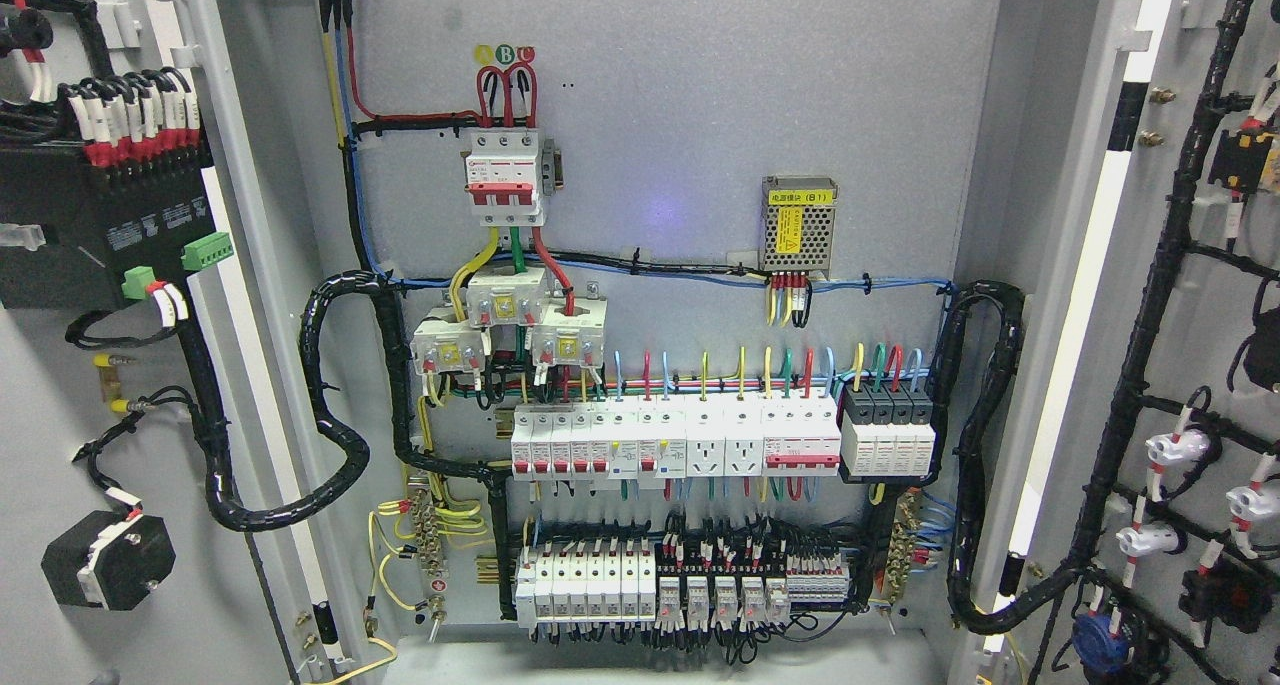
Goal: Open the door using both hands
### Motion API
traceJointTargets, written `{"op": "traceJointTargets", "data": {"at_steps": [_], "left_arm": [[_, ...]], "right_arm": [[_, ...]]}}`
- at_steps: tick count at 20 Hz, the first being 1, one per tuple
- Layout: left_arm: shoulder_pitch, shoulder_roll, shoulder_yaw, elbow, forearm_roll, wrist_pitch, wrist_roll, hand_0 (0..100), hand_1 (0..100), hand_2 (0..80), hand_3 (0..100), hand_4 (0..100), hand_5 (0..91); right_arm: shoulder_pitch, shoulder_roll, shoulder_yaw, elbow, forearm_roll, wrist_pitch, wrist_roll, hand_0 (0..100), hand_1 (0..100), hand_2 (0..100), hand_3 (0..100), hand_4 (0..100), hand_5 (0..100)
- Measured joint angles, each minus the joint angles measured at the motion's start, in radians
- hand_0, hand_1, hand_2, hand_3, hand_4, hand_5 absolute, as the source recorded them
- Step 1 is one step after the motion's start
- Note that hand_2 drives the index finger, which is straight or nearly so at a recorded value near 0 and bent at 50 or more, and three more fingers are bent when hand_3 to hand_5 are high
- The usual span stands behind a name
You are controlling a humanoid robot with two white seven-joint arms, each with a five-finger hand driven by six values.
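An electrical cabinet fills the head view with both doors swung wide. The left door (60,385) shows its inner face at the picture's left, carrying a black module and wired parts. The right door (1200,365) stands likewise at the picture's right, with black cable runs and white lamp backs. Between them the grey back panel (680,115) is fully exposed. Neither of my hands nor any arm shows in the picture.
On the back panel sit a red-and-white main breaker (505,178), a metal power supply (798,223), a row of white breakers and sockets (690,443) and a lower terminal row (680,585). Thick black cable looms (330,405) loop from each door into the cabinet.
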Motion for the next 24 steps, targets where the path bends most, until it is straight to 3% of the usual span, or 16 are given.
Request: {"op": "traceJointTargets", "data": {"at_steps": [24], "left_arm": [[-0.014, 0.080, 0.077, 0.122, 0.111, 0.001, -0.001, 0, 0, 0.0, 0, 0, 0.0]], "right_arm": [[0.026, 0.000, -0.068, 0.032, -0.101, 0.000, 0.000, 19, 0, 0, 0, 0, 0]]}}
